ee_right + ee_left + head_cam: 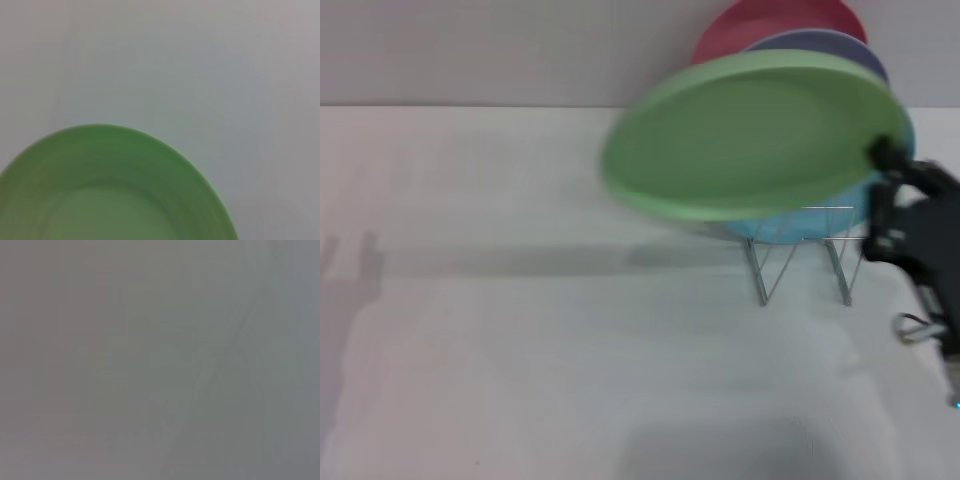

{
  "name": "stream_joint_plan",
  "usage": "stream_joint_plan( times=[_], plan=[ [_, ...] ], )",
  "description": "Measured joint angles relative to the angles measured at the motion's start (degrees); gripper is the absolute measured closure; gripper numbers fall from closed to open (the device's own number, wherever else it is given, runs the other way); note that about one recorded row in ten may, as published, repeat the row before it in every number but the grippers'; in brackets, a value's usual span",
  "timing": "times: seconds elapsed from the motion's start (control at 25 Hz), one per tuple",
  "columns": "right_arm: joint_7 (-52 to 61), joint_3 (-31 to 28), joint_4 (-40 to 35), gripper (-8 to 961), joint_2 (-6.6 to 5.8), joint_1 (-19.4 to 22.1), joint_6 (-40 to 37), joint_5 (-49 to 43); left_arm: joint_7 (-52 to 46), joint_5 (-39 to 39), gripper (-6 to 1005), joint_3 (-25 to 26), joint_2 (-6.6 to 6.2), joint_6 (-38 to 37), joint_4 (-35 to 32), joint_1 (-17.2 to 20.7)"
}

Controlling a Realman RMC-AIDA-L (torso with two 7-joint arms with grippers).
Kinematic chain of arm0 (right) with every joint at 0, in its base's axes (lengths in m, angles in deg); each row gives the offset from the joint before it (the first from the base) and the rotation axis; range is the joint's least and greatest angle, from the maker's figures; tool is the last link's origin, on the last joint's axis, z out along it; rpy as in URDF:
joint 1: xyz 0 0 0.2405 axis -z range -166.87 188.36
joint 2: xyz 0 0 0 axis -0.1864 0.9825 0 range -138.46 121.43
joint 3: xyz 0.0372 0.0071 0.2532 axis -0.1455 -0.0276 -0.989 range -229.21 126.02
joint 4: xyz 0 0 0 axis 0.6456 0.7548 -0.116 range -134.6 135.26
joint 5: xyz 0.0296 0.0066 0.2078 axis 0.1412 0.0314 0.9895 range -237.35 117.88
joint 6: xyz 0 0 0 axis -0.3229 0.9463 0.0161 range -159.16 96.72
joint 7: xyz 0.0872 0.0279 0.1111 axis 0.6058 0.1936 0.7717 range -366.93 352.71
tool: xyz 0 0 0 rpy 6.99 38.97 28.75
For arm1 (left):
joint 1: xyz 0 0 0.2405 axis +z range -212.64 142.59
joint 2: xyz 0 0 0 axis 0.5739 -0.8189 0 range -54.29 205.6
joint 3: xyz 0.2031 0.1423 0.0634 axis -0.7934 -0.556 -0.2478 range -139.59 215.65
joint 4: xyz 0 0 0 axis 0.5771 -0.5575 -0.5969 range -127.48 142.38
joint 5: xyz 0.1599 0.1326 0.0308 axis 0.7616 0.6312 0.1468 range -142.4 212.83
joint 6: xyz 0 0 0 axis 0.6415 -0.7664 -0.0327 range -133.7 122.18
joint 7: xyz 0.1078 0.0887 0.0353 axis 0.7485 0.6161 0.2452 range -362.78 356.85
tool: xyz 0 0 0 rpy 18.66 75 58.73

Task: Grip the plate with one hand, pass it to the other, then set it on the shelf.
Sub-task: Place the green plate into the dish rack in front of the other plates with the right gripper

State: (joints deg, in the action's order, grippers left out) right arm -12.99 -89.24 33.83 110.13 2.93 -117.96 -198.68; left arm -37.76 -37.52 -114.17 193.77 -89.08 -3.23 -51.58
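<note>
From my remote station: a white cloth (570, 380) covers the surface, meeting a pale wall (470, 50) behind. At the far right I see a red plate (760, 22), a lavender plate (840, 45) and a sky-blue plate (790, 222) standing together.

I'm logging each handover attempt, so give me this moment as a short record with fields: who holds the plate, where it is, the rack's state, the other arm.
plate: light green plate, held in the air, tilted, above and in front of the shelf
holder: right gripper, gripping the plate's right rim
shelf: wire shelf on the white table, already holding a blue plate, a lavender plate and a red plate
left gripper: not in view; its wrist camera shows only blank surface
placement: not yet done
</note>
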Motion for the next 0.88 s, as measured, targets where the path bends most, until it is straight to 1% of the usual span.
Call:
stream_joint_plan(
  times=[0.04,0.12,0.24,0.36,0.48,0.56,0.68,0.76,0.88],
  plan=[
    [0.3,-0.5,-0.7,935,-0.09,0.8,-1.5,0.0,0.0,0.1,482,-0.1,0.02,0.5,0.1,-0.4],
    [1.7,-1.3,-2.6,935,-0.65,1.7,-4.3,0.0,0.0,0.6,481,0.0,0.02,1.3,0.2,-1.3],
    [6.1,-2.7,-6.3,935,-1.82,2.0,-7.9,0.0,0.0,1.7,481,0.2,-0.01,2.3,0.3,-2.1],
    [11.7,-4.4,-12.5,935,-3.03,0.2,-11.0,-0.1,0.0,2.1,480,0.3,0.05,4.2,0.3,-3.1],
    [17.5,-5.6,-20.9,936,-3.7,-3.7,-13.3,0.2,0.0,2.1,480,0.3,0.28,5.7,-0.2,-3.7],
    [20.3,-7.1,-26.3,936,-3.58,-6.4,-14.2,0.2,0.0,2.1,479,0.3,0.37,6.2,-0.6,-3.8],
    [21.6,-8.9,-32.5,936,-2.94,-10.0,-15.0,0.2,0.0,2.1,478,0.3,0.5,7.4,-2.3,-3.9],
    [21.8,-9.0,-35.0,936,-2.78,-11.9,-14.9,0.2,0.0,2.1,478,0.3,0.51,7.9,-3.2,-3.9],
    [22.3,-8.7,-35.9,935,-2.9,-12.5,-14.3,0.2,0.3,2.1,478,0.3,0.51,8.6,-4.6,-4.0]
  ],
)
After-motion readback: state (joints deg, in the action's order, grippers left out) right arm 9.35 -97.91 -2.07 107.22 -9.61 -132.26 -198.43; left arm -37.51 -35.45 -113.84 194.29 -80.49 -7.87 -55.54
